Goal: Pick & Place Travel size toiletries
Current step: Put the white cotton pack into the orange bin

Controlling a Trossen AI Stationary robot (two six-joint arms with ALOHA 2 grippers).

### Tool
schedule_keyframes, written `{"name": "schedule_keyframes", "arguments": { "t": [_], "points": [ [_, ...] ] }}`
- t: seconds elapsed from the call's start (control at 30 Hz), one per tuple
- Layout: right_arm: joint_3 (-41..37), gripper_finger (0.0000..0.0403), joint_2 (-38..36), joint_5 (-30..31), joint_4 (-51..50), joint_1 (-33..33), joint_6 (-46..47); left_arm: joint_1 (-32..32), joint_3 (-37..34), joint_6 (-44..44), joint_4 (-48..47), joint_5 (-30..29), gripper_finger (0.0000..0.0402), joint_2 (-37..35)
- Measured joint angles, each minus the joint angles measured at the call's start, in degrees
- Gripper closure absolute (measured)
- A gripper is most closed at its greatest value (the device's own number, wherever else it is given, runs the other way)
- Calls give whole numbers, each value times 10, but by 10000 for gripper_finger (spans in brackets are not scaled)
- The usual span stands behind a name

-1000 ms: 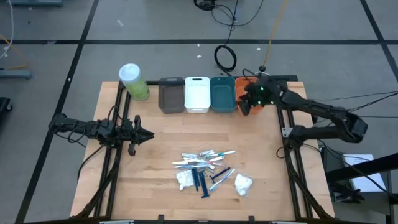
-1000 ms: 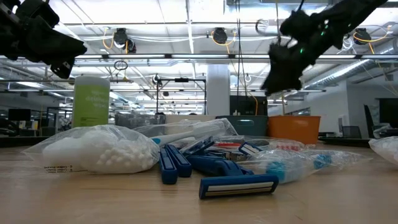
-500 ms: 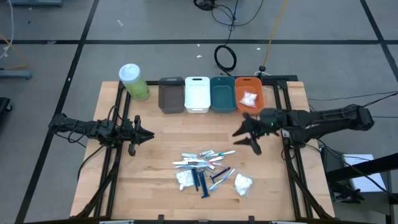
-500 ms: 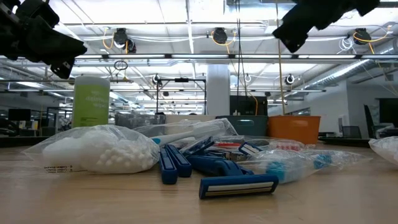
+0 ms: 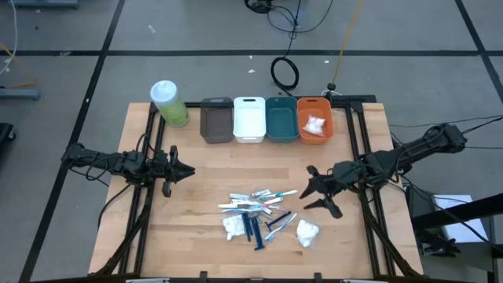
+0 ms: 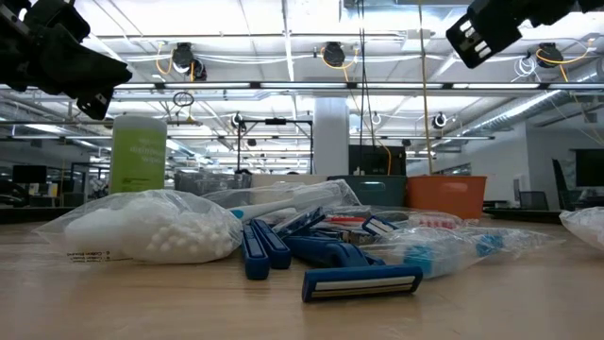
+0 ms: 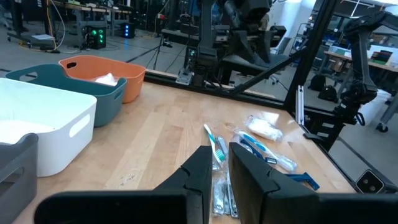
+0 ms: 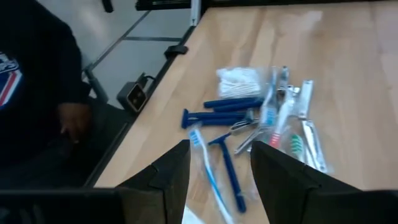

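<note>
The travel size toiletries (image 5: pixel 262 214) lie in a loose pile on the wooden table, near its near edge. The pile holds slim sticks, dark blue razors (image 5: pixel 255 229) and two white pouches (image 5: pixel 233 226) (image 5: pixel 306 233). Another white pouch (image 5: pixel 315 124) lies in the orange bin (image 5: pixel 301 118). My right gripper (image 5: pixel 308 189) hangs open above the table, just right of the pile, its fingers pointing toward it. In the right wrist view (image 8: pixel 221 147) the pile (image 8: pixel 261 118) lies ahead between the fingers. My left gripper (image 5: pixel 191 170) waits shut at the table's left, touching nothing.
Grey (image 5: pixel 216 119), white (image 5: pixel 249 118) and teal (image 5: pixel 281 118) bins stand in a row with the orange one along the far edge. A pale-green cylinder with a white lid (image 5: pixel 168 103) stands left of them. A person in dark clothes (image 8: pixel 37 93) shows beyond the table's near edge.
My right gripper has swung from above the orange bin toward the table's near edge and now hangs beside the pile's right side, turned to point at it. A white pouch has come into view in the orange bin. The left arm has kept still.
</note>
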Motion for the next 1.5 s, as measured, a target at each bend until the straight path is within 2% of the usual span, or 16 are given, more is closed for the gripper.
{"name": "schedule_keyframes", "arguments": {
  "t": [0.27, 0.47, 0.53, 0.6, 0.73, 0.9, 1.1, 1.3, 1.5],
  "points": [
    [-46, 245, 0, -1, 15, 9, 18, 0, 0, 0, 0, 0, 350, 0],
    [-113, 245, 9, 31, 178, 24, 10, 0, 0, 0, 0, 0, 350, 0],
    [-116, 245, 20, 40, 206, 40, 14, 0, 0, 0, 0, 0, 350, 0],
    [-106, 245, 36, 75, 209, 61, 14, 0, 0, 0, -1, 0, 350, 0],
    [-58, 245, 73, 135, 151, 98, 21, 0, 0, 0, -1, 0, 350, 0],
    [58, 245, 127, 180, -34, 129, 97, 0, 0, 0, -1, 0, 350, 0],
    [182, 245, 217, 176, -243, 166, 217, 0, 0, 0, -1, 0, 350, 0],
    [197, 245, 290, 117, -266, 196, 316, 0, 0, 0, -1, 0, 350, 0],
    [197, 245, 344, 117, -257, 208, 330, 0, 0, 0, -1, 0, 350, 0]
  ]
}}
